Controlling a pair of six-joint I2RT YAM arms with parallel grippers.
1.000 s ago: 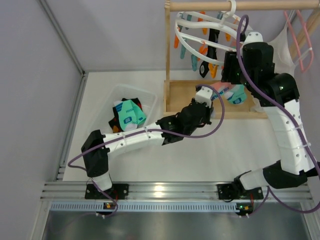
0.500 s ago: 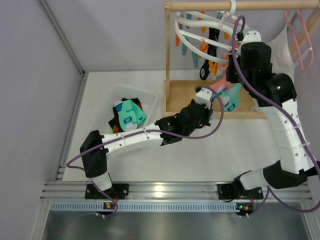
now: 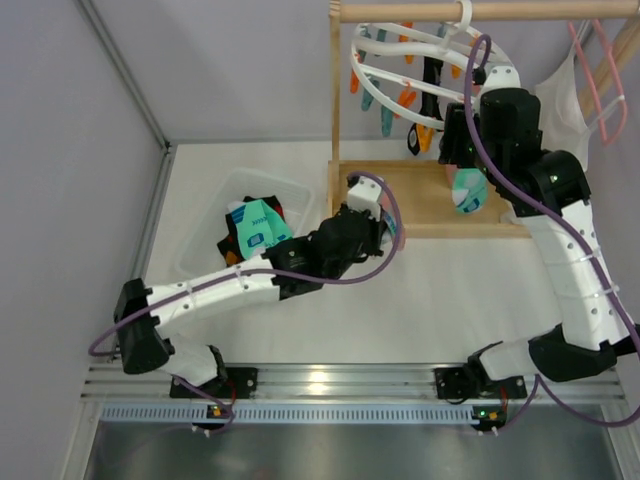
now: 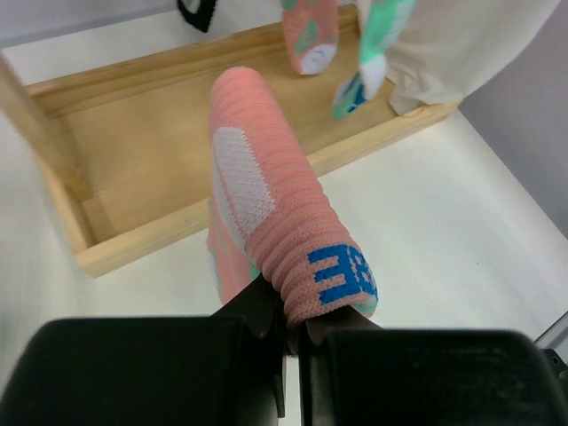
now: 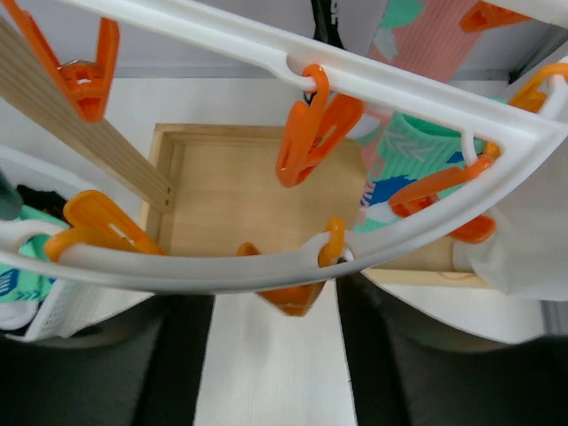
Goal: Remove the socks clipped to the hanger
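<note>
My left gripper (image 4: pixel 293 324) is shut on the cuff of a pink/coral sock (image 4: pixel 262 209) with a white patch and blue letters. It holds the sock over the front edge of the wooden base (image 4: pixel 151 133); in the top view this gripper (image 3: pixel 372 203) is over the left front part of the rack's base. My right gripper (image 5: pixel 297 355) is open, its fingers (image 5: pixel 404 355) on either side of an orange clip (image 5: pixel 297 297) under the white hanger ring (image 5: pixel 222 262). A teal and pink sock (image 5: pixel 413 160) hangs clipped there, also in the top view (image 3: pixel 468 190). Black socks (image 3: pixel 428 75) hang from the hanger (image 3: pixel 400 45).
A clear bin (image 3: pixel 205 235) with teal and black socks (image 3: pixel 258 226) stands on the left. A wooden rack post (image 3: pixel 335 110) and rail (image 3: pixel 480 10) carry the hanger. A white cloth (image 3: pixel 565 95) and pink wire hanger (image 3: pixel 590 85) hang at the right.
My left gripper has pulled back to the left, away from the hanger, with the pink sock in it. My right gripper has stayed at the ring's clips.
</note>
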